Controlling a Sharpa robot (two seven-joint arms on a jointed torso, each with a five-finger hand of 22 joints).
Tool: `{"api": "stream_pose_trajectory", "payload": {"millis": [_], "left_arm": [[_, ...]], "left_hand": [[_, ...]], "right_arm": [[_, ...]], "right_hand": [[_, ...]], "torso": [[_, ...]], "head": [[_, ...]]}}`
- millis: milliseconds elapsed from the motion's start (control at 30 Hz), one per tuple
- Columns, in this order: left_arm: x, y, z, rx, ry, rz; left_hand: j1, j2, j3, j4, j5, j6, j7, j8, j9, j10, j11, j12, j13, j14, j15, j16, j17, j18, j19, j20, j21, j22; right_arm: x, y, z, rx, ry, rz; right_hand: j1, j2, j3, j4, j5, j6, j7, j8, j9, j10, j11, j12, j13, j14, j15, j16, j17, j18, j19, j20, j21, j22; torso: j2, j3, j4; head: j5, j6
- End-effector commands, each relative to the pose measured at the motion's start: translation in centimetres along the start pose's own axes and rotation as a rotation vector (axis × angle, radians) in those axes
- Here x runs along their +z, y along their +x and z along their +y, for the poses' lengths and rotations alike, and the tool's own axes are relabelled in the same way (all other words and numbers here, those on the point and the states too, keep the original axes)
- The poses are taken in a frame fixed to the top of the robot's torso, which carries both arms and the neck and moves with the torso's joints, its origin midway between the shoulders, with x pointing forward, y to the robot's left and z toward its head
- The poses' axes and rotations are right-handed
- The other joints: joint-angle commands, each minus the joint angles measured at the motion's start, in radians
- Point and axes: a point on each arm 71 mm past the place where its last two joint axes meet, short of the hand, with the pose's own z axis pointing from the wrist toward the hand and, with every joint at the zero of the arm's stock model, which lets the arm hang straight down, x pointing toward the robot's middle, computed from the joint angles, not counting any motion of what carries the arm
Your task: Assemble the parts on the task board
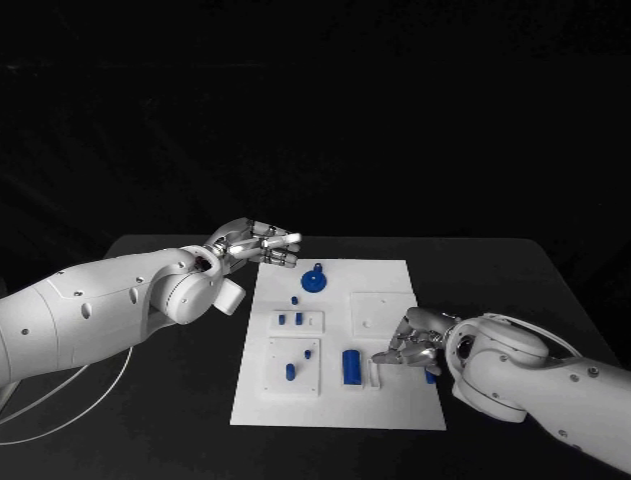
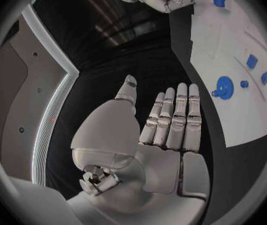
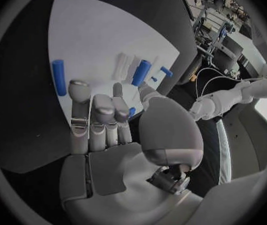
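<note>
The white task board lies in the middle of the table. On it are a blue gear, short blue pegs and a blue cylinder lying on its side. My left hand hovers off the board's far left corner, fingers straight and apart, holding nothing; its palm faces the gear. My right hand hangs over the board's right edge with fingers curled. A loose blue cylinder lies beyond its fingertips. A small blue bit shows beside the thumb; contact cannot be told.
The black table stretches past the board on both sides. White cables trail under my left arm at the near left. My right forearm is at the near right.
</note>
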Motion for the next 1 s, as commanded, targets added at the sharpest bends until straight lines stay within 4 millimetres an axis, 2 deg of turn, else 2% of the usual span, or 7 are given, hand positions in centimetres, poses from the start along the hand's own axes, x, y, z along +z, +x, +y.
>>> {"api": "stream_pose_trajectory", "payload": {"millis": [33, 267, 400, 467, 533, 733, 1000], "left_arm": [[0.0, 0.1, -0.3, 0.0, 0.027, -0.001], [-0.1, 0.3, -0.4, -0.002, 0.038, -0.003], [-0.1, 0.4, -0.5, -0.004, 0.043, -0.004], [-0.2, 0.4, -0.5, -0.005, 0.044, -0.003], [-0.2, 0.5, -0.4, -0.006, 0.044, -0.002], [-0.2, 0.6, -0.3, -0.008, 0.042, 0.002], [-0.2, 0.7, -0.2, -0.011, 0.037, 0.01]], "left_hand": [[0.0, 0.005, -0.002, -0.001, 0.001, 0.002, 0.007, 0.004, 0.0, -0.003, 0.0, -0.002, 0.002, -0.002, -0.002, -0.003, 0.001, 0.017, -0.005, 0.001, 0.003, 0.001], [0.004, 0.005, -0.002, -0.007, 0.001, 0.004, 0.006, 0.004, 0.0, 0.001, -0.001, -0.002, 0.002, 0.003, -0.004, -0.003, 0.002, 0.016, -0.004, 0.0, 0.003, 0.001], [0.005, 0.005, -0.003, -0.011, 0.001, 0.005, 0.006, 0.005, 0.0, 0.005, -0.002, -0.002, 0.002, 0.008, -0.005, -0.002, 0.002, 0.015, -0.003, -0.001, 0.004, 0.001], [0.006, 0.005, -0.003, -0.013, 0.001, 0.006, 0.005, 0.005, 0.0, 0.006, -0.001, -0.002, 0.002, 0.009, -0.005, -0.002, 0.002, 0.014, -0.003, -0.002, 0.004, 0.001], [0.006, 0.005, -0.003, -0.013, 0.001, 0.006, 0.005, 0.005, 0.0, 0.006, -0.001, -0.002, 0.002, 0.009, -0.005, -0.002, 0.002, 0.014, -0.003, -0.002, 0.004, 0.001], [0.006, 0.005, -0.003, -0.013, 0.001, 0.006, 0.005, 0.005, 0.0, 0.006, -0.001, -0.002, 0.002, 0.009, -0.005, -0.002, 0.002, 0.014, -0.003, -0.002, 0.004, 0.001], [0.006, 0.006, -0.003, -0.013, 0.001, 0.006, 0.005, 0.004, 0.0, 0.006, -0.001, -0.002, 0.002, 0.009, -0.005, -0.002, 0.002, 0.014, -0.003, -0.002, 0.004, 0.001]], "right_arm": [[-0.1, -1.3, -1.7, 0.124, 0.017, 0.027], [-0.6, -4.0, -6.2, 0.172, 0.122, 0.019], [-0.9, -4.8, -7.9, 0.176, 0.162, 0.007], [-1.0, -5.0, -8.3, 0.156, 0.178, 0.004], [-1.1, -4.9, -8.7, 0.127, 0.196, 0.003], [-1.2, -3.6, -9.2, 0.076, 0.247, 0.055], [-0.8, -0.9, -8.9, 0.081, 0.268, 0.134]], "right_hand": [[0.014, 0.007, -0.002, -0.028, 0.011, -0.008, 0.006, -0.004, -0.033, 0.0, 0.008, 0.008, 0.002, -0.001, 0.006, 0.004, 0.001, 0.016, 0.046, 0.01, -0.002, 0.002], [0.023, 0.015, -0.051, -0.048, 0.024, -0.024, 0.015, -0.004, -0.111, 0.0, 0.015, 0.013, 0.003, -0.001, 0.011, 0.008, 0.005, 0.02, 0.046, 0.015, -0.005, 0.004], [0.035, 0.02, -0.046, -0.06, 0.017, -0.018, 0.015, -0.004, -0.136, 0.005, 0.014, 0.023, 0.007, 0.0, 0.009, 0.015, 0.012, 0.022, 0.048, 0.014, -0.001, 0.006], [0.037, 0.022, -0.04, -0.07, 0.023, -0.017, 0.015, -0.004, -0.147, 0.004, 0.014, 0.023, 0.008, 0.0, 0.01, 0.017, 0.013, 0.022, 0.047, 0.014, 0.002, 0.007], [0.044, 0.016, -0.021, -0.079, 0.044, -0.017, 0.015, -0.004, -0.152, 0.004, 0.015, 0.023, 0.008, 0.0, 0.01, 0.016, 0.013, 0.022, 0.047, 0.014, 0.001, 0.006], [0.038, 0.006, -0.013, -0.075, 0.037, -0.029, 0.02, -0.004, -0.162, 0.0, 0.017, 0.017, 0.004, -0.001, 0.012, 0.012, 0.009, 0.022, 0.046, 0.016, -0.006, 0.003], [0.002, -0.011, -0.058, 0.04, -0.005, -0.038, 0.02, -0.003, -0.175, -0.005, 0.018, 0.008, -0.003, -0.001, 0.013, 0.006, 0.005, 0.024, 0.046, 0.017, -0.019, -0.001]], "torso": [[-0.001, 0.0009, -0.0019], [0.0, 0.0036, -0.0037], [0.0, 0.0052, -0.0031], [0.0, 0.0073, -0.0052], [0.0, 0.0067, -0.0048], [-0.001, 0.0044, -0.0027], [0.0, 0.0031, 0.0029]], "head": [[-0.002, 0.005], [-0.01, 0.006], [-0.017, 0.006], [-0.018, 0.005], [-0.021, 0.005], [-0.027, 0.004], [-0.042, 0.0]]}}
